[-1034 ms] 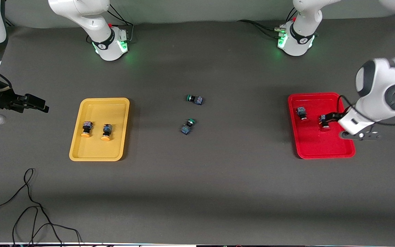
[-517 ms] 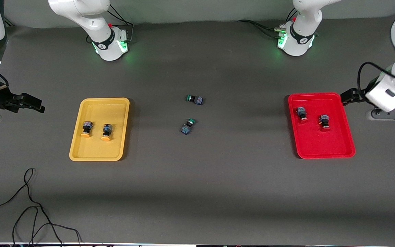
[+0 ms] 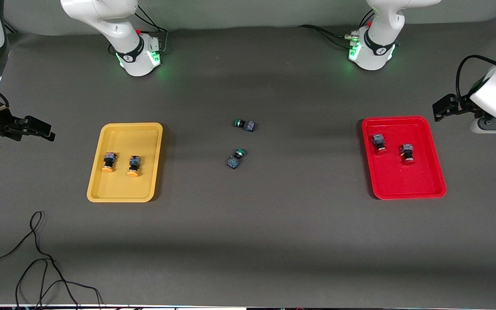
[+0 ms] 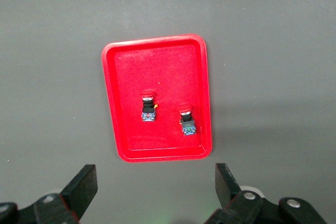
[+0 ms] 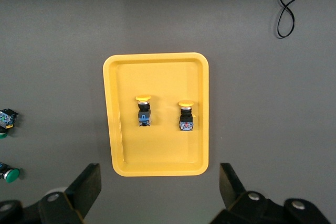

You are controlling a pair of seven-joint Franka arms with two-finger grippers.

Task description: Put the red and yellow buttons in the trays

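Observation:
Two yellow buttons (image 3: 108, 162) (image 3: 134, 165) lie side by side in the yellow tray (image 3: 123, 189). Two red buttons (image 3: 379, 143) (image 3: 407, 153) lie in the red tray (image 3: 407, 181). My left gripper (image 3: 441, 107) hangs open and empty off the red tray's edge, toward the left arm's end of the table. The left wrist view looks down on the red tray (image 4: 157, 66) and red buttons (image 4: 148, 107) past the left gripper (image 4: 156, 183). My right gripper (image 3: 41, 129) hangs open and empty off the yellow tray's outer edge. The right wrist view shows the right gripper (image 5: 157, 184), the yellow tray (image 5: 157, 74) and yellow buttons (image 5: 143, 111).
Two green-capped buttons (image 3: 244, 125) (image 3: 236, 158) lie on the dark mat between the trays. A black cable (image 3: 37, 258) loops on the mat near the front camera at the right arm's end. Both arm bases stand along the mat's edge farthest from that camera.
The left gripper has lifted off the red tray and drawn back toward the left arm's end, leaving the second red button lying in the tray. The right gripper drifted slightly outward.

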